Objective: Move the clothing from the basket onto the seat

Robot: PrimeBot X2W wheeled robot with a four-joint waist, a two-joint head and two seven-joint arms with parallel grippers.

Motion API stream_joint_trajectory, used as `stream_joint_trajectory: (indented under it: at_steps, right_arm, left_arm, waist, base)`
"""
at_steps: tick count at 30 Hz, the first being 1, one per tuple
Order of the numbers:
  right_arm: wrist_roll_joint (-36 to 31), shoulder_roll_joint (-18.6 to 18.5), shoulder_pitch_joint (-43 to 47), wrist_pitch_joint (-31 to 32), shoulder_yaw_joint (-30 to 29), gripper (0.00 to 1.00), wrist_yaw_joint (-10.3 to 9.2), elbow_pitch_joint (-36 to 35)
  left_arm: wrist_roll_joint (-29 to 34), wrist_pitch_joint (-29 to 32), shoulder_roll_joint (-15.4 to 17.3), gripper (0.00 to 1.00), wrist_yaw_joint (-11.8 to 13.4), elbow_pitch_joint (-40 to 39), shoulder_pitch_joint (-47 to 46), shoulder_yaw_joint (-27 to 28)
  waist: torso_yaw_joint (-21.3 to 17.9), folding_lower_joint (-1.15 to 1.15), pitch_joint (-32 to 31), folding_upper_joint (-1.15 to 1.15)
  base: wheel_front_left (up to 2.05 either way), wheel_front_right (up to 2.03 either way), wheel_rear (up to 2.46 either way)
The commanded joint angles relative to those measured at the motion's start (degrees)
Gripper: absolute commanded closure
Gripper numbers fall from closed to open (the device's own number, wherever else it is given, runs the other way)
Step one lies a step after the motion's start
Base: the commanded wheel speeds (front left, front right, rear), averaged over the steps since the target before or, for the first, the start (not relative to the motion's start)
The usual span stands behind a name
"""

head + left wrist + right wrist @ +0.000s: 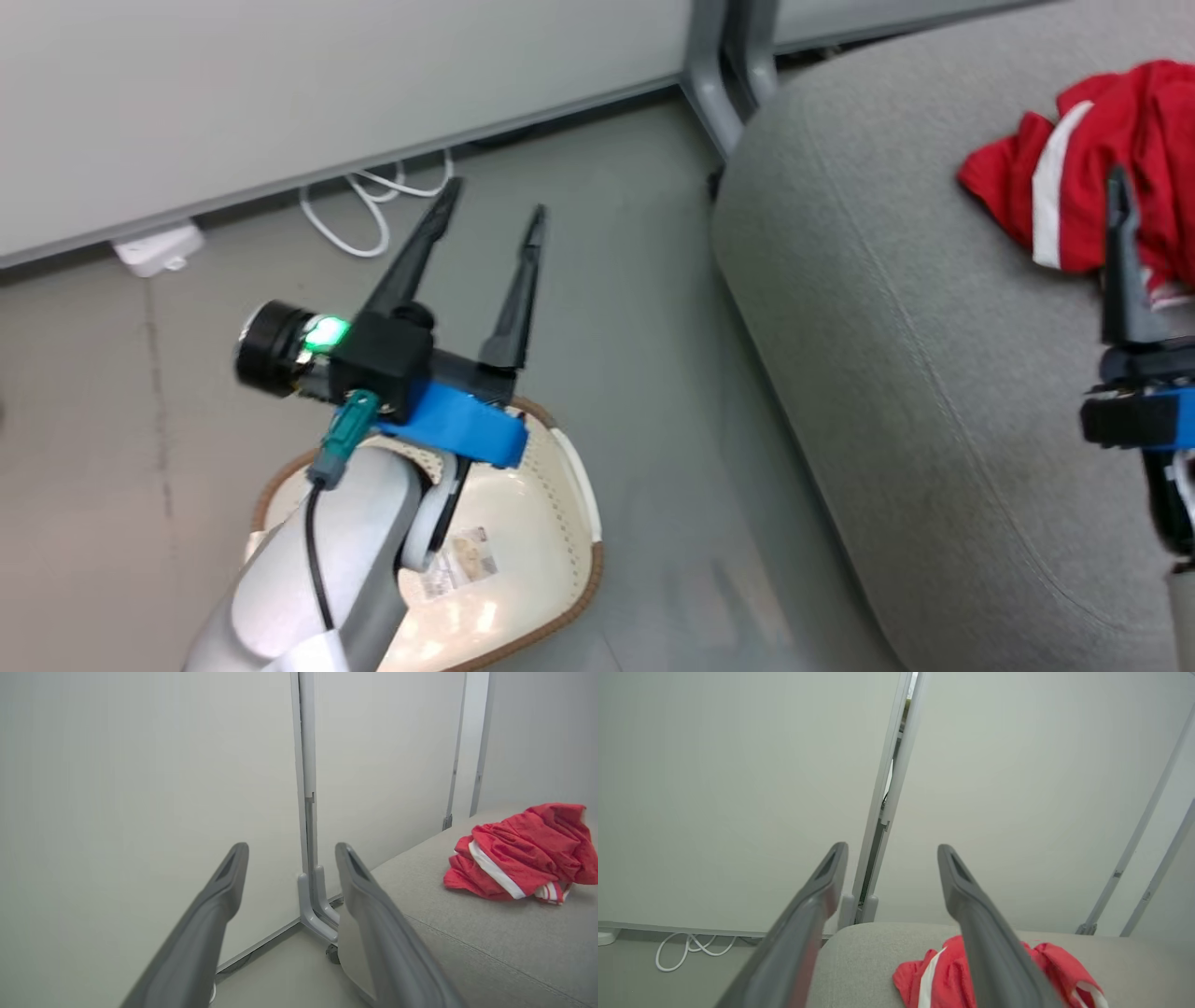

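The seat (934,373) has a rounded left edge, and bare floor (672,373) runs between it and the basket (560,523) on its left. The clothing (1102,159) lies bunched on the seat's far part. The right pincer (892,851) hangs just before that heap, fingers spread and empty. The left pincer (497,198), also spread and empty, reaches over the floor left of the seat, its forearm above the basket.

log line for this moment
left pincer: open, empty | right pincer: open, empty | red white-trimmed clothing: on grey fabric seat | cream perforated plastic basket: no clothing seen
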Motion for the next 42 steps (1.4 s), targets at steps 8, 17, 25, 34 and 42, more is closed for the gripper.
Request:
stream_joint_trajectory:
  at_steps: [8, 17, 25, 34, 42]
  right_arm:
    - [0.49, 2.93, 2.97, -0.04, 5.44, 0.0, 0.01, 0.02]
    - [1.3, 6.16, 7.28, -0.05, 6.36, 0.0, 0.01, 4.16]
    - [2.05, 8.27, 11.58, -0.05, 5.87, 0.0, 0.01, 8.29]
    - [2.24, 10.36, 14.5, -0.04, 6.23, 0.0, 0.01, 9.58]
    - [2.45, 11.03, 15.56, -0.04, 6.89, 0.0, 0.01, 9.83]
  left_arm:
    - [3.27, -0.24, -2.22, 0.0, -1.29, -1.64, 8.29, 11.39]
    - [6.96, -0.22, -5.91, 0.0, -4.8, -2.4, 17.14, 21.96]
    - [10.36, -0.22, -8.48, 0.0, -8.59, -2.25, 23.43, 27.95]
    - [12.04, -0.21, -9.36, 0.0, -10.0, -2.14, 26.05, 30.68]
    - [11.32, -0.22, -9.48, 0.0, -10.01, -1.74, 27.62, 31.42]
  waist:
    - [7.48, 0.01, -6.0, 0.0]
    - [10.92, 0.01, -10.22, 0.0]
    - [12.56, 0.01, -12.84, 0.0]
    - [13.78, 0.01, -14.21, 0.0]
    - [14.23, 0.01, -15.06, 0.0]
  base:
    - [0.0, 0.0, 0.0]
    - [0.0, 0.0, 0.0]
    - [0.0, 0.0, 0.0]
    - [0.0, 0.0, 0.0]
    - [0.0, 0.0, 0.0]
